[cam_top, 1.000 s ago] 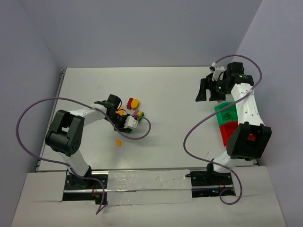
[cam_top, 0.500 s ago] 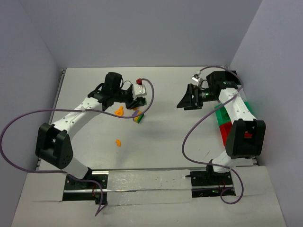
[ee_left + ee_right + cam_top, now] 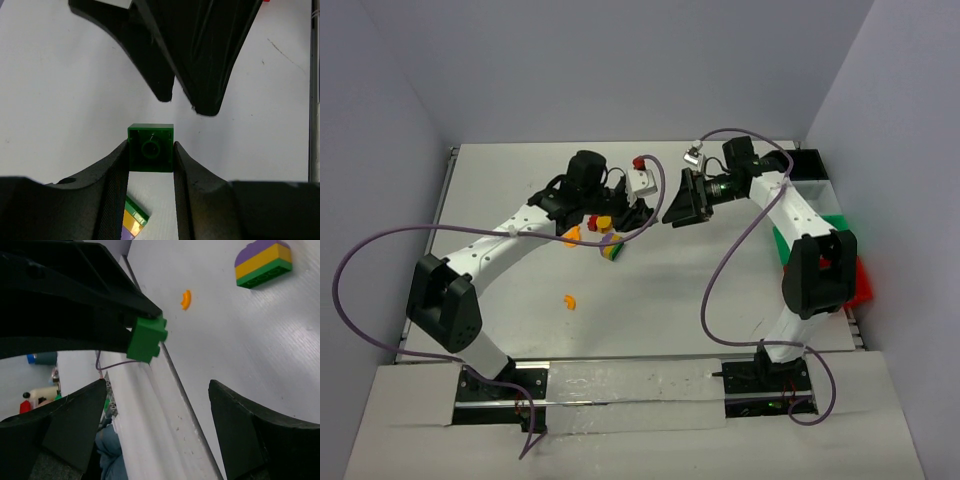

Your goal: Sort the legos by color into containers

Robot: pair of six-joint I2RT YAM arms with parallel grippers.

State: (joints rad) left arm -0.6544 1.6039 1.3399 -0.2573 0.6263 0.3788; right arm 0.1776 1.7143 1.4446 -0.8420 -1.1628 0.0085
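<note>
Flanking the green lego, left fingers pinch its sides.

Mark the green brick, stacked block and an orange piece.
green brick (image 3: 150, 148): left wrist view, centre of visible face.
stacked block (image 3: 263, 263): right wrist view, yellow middle layer.
orange piece (image 3: 186, 299): right wrist view, its middle.

Soft, even overhead light. Table bright near-white, no glare, only faint shadows under the arms. Top view sharp. Left wrist view: green brick crisp, left fingers dark, soft. Right wrist view: right fingers blurry, underexposed; left background defocused.
</note>
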